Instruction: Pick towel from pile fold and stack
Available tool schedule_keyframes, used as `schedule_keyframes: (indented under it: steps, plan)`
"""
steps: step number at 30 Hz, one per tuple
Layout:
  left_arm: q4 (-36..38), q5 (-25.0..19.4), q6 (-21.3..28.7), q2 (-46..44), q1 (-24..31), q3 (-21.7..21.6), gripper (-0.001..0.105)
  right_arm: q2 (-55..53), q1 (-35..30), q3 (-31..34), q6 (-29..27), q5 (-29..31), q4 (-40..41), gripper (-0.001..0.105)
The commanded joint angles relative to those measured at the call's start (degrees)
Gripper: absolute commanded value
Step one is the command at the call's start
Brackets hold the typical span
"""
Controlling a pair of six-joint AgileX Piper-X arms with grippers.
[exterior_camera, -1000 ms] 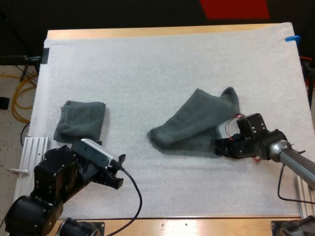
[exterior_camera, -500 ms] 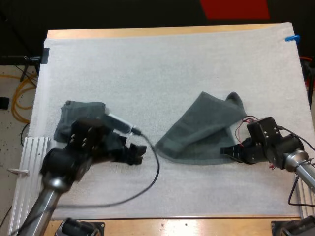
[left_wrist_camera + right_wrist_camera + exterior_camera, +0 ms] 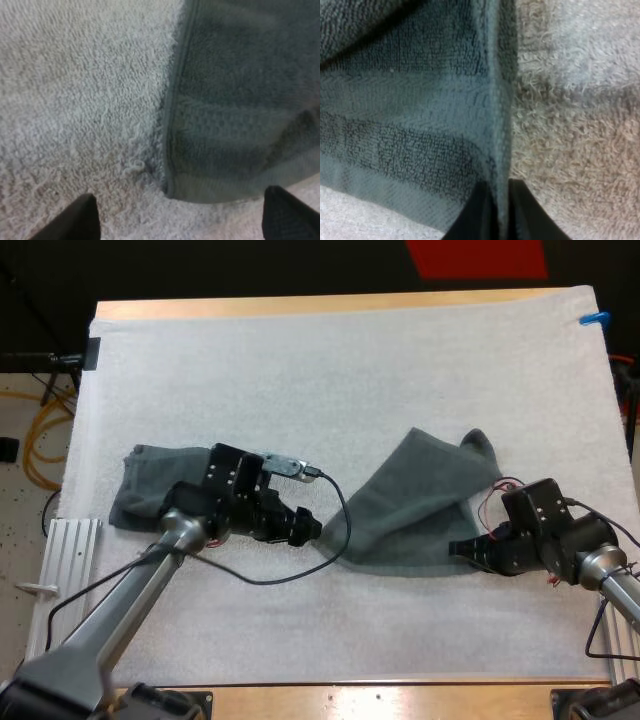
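A dark grey-green towel (image 3: 415, 505) lies partly folded on the white mat (image 3: 330, 380), right of centre. My right gripper (image 3: 468, 550) is shut on the towel's near right edge (image 3: 497, 145), the hem pinched between its fingertips (image 3: 475, 215). My left gripper (image 3: 310, 530) has reached the towel's left corner (image 3: 172, 190) and stands open, its two fingers (image 3: 80, 220) wide apart just short of that corner. A folded towel (image 3: 160, 485) rests at the mat's left side, behind my left arm.
A white ribbed rail (image 3: 60, 560) runs along the table's left edge near the folded towel. Yellow cables (image 3: 40, 440) lie on the floor beyond the left edge. The wooden table edge (image 3: 400, 695) runs along the front.
My left arm swung out from the near left corner to the towel's left corner. My right gripper dragged the towel a little to the right, spreading it.
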Motion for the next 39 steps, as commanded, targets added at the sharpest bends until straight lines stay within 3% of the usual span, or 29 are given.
schedule_keyframes:
  steps: [1,6,8,17,23,27,31,32,33,35,39]
  plan:
    - [-0.9,2.0,-0.5,1.9,-0.2,-0.3,0.065,-0.6,0.2,0.0,-0.3,0.3,0.5,0.0]
    - [-4.1,9.8,-3.9,7.6,-0.2,-0.3,0.065,-0.6,0.2,0.0,-0.3,0.3,0.5,0.0]
    - [-6.9,12.4,-7.3,10.1,-0.2,-0.3,0.065,-0.6,0.2,0.0,-0.3,0.3,0.5,0.0]
    - [-7.4,13.0,-9.6,16.2,-0.4,-0.3,0.065,-0.6,0.2,0.0,-0.3,0.3,0.5,0.0]
    - [-9.0,15.1,-9.6,17.4,-5.1,-0.3,0.065,-0.6,0.2,0.0,-0.3,0.3,0.5,0.0]
    - [-9.4,14.0,-9.6,17.4,-7.5,-0.3,0.063,-0.6,0.2,0.0,-0.3,0.3,0.5,0.0]
    - [-9.4,11.1,-10.7,17.4,-7.9,-0.3,0.045,-0.6,0.2,0.0,-0.3,0.3,0.5,0.0]
    - [-9.4,10.7,-10.8,17.4,-7.9,-0.3,0.033,-0.6,0.2,0.0,-0.3,0.3,0.5,0.0]
    - [-9.4,10.5,-10.8,17.4,-7.9,-0.3,0.029,-0.6,0.2,0.0,-0.3,0.3,0.5,0.0]
    - [-9.4,10.4,-10.6,17.4,-7.9,-0.3,0.0,-0.6,0.2,0.0,-0.3,0.3,0.5,0.0]
    - [-9.4,10.8,-7.3,14.4,-7.9,-0.3,0.0,-1.3,0.2,-0.8,-1.6,0.3,2.0,0.0]
